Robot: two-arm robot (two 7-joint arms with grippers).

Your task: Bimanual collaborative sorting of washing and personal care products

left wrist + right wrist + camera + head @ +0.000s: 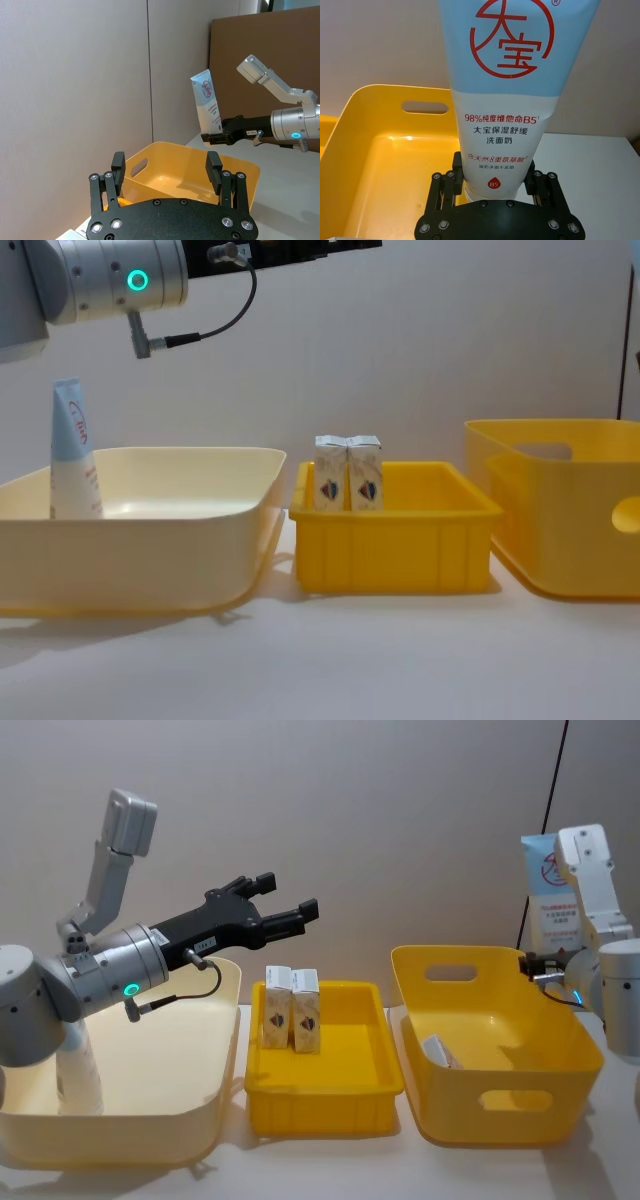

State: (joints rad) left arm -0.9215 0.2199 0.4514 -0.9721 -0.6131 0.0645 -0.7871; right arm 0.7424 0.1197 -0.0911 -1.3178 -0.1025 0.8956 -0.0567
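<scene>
Light-blue tube point(512, 85), red 大宝 logo, "98%…B5", in right end effector point(493, 184)

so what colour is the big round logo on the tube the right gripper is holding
Red, on the light-blue plastic tube held in the right gripper; clearest in the right wrist view.

Cream cartons with diamond marks: two, upright and side by side — first carton point(276, 1007), second carton point(306, 1010) — in the small yellow bin point(325, 1100).
Light-blue tubes with red marks: two — one tube point(73, 452) stood in the cream bin point(140, 540), one raised tube point(515, 85).
Bins: three, namely the cream one, the small yellow one and the tall yellow bin point(500, 1110), which held one small white pack point(440, 1050).
</scene>
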